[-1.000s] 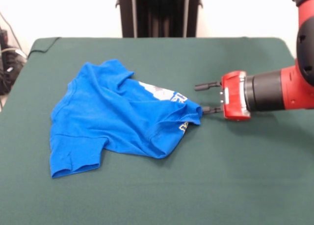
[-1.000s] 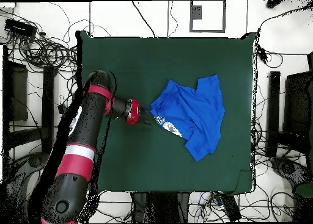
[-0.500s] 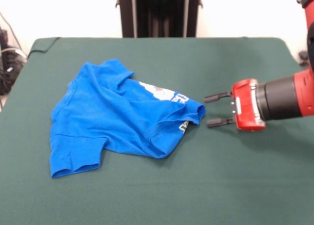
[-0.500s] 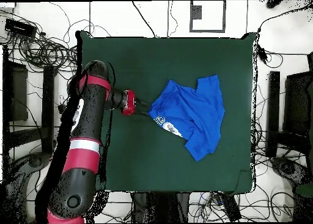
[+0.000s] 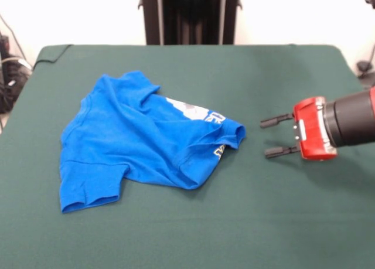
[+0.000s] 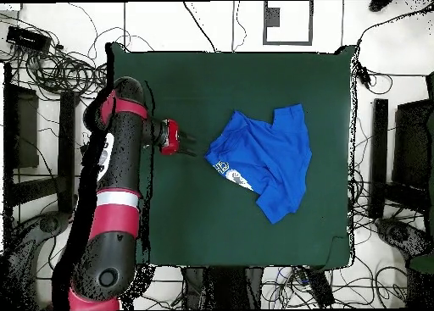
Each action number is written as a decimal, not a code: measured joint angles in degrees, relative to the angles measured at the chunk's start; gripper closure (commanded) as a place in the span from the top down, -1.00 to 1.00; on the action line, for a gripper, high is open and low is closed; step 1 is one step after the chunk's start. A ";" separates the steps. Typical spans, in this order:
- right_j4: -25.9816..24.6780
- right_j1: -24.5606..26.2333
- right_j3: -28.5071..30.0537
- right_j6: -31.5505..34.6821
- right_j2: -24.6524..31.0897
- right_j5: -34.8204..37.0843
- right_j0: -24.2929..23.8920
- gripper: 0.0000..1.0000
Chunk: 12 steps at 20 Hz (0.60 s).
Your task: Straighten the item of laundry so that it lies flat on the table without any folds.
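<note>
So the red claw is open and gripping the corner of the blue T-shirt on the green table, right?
Not quite. The claw is open, but it grips nothing: in the front view bare green table shows between its tips and the nearest corner of the blue T-shirt. The overhead view shows the same gap. The shirt does lie on the green table, still folded over itself.

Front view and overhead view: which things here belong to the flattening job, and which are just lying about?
Job:
- blue T-shirt, still folded over
- green table
- gripper, open, apart from the shirt

Lying about:
- cables on the floor
- black pedestal
</note>
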 measured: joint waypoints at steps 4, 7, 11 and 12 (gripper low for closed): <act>0.05 0.00 -0.51 0.00 0.00 0.06 -0.01 1.00; 0.05 -0.01 -0.44 0.00 0.00 0.06 -0.01 1.00; 0.04 -0.06 0.16 0.00 0.00 0.07 0.25 1.00; 0.00 -0.07 0.38 0.00 0.00 0.07 0.37 1.00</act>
